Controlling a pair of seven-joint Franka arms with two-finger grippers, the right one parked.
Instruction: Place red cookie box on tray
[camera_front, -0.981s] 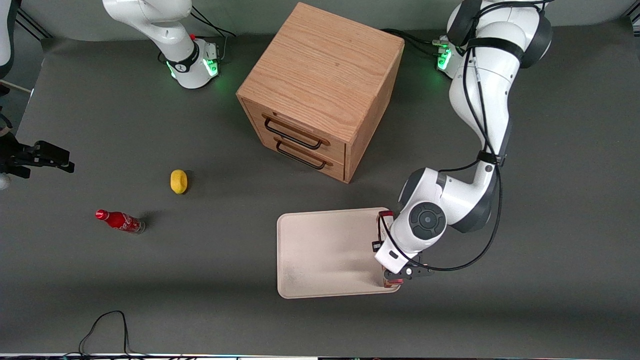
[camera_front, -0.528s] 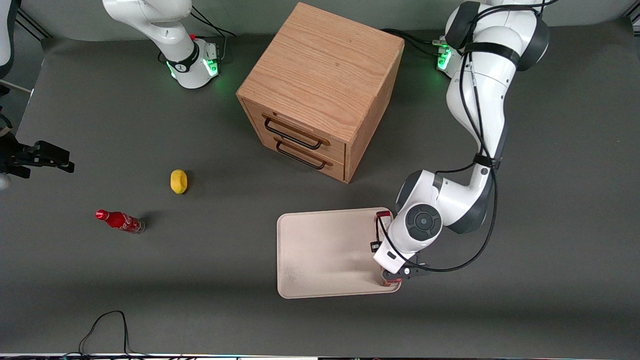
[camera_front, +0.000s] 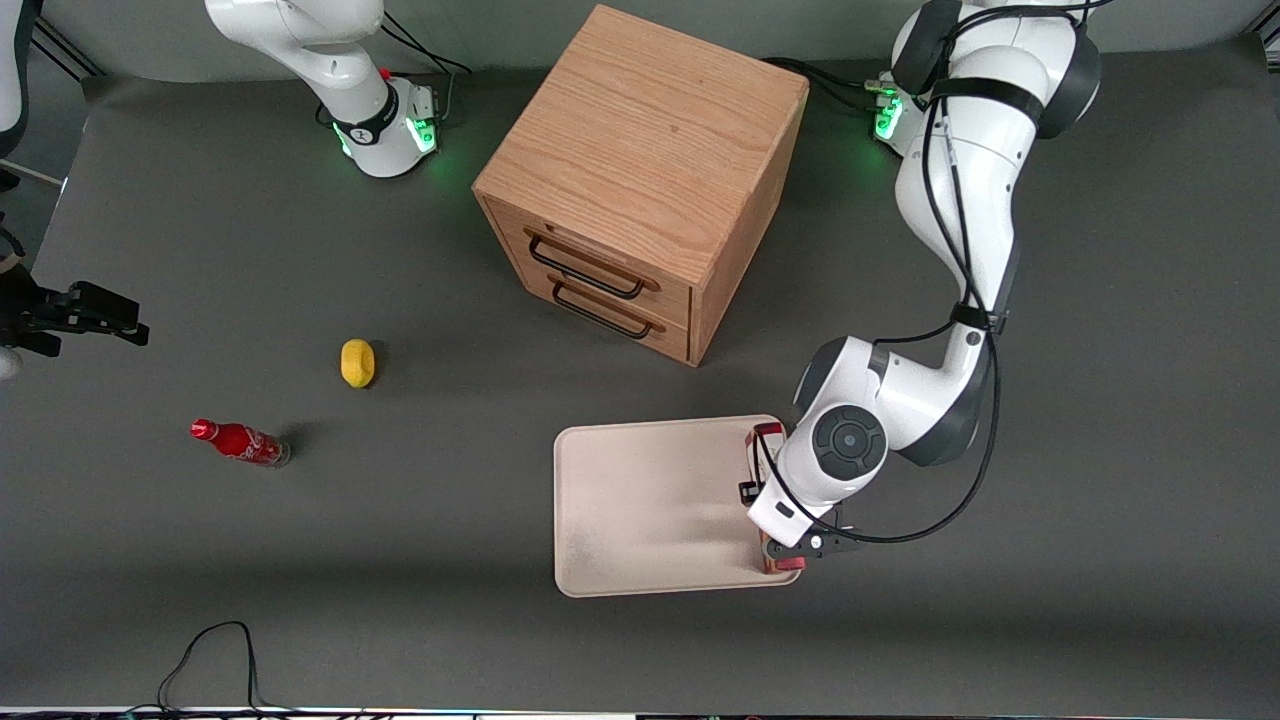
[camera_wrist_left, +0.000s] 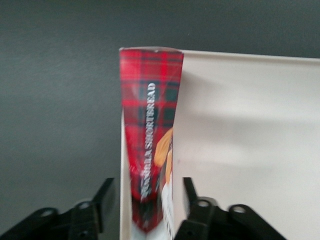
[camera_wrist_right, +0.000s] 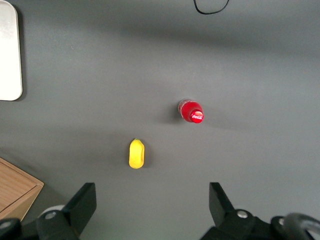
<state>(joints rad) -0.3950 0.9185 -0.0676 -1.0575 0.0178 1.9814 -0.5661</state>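
The red cookie box (camera_wrist_left: 150, 115) stands on its narrow long side, along the edge of the cream tray (camera_wrist_left: 250, 125) toward the working arm's end of the table. My left gripper (camera_wrist_left: 148, 189) straddles the box from above. Its fingers (camera_wrist_left: 107, 195) are open, with a small gap showing on each side of the box. In the front view the wrist covers most of the box (camera_front: 767, 433); only its two red ends show, at the rim of the tray (camera_front: 650, 500). The gripper (camera_front: 790, 505) sits under the wrist there.
A wooden two-drawer cabinet (camera_front: 640, 170) stands farther from the front camera than the tray. A yellow object (camera_front: 357, 362) and a small red soda bottle (camera_front: 240, 442) lie toward the parked arm's end. A black cable (camera_front: 215, 650) loops at the table's near edge.
The wrist and the box under it have hardly moved. Nothing else has moved.
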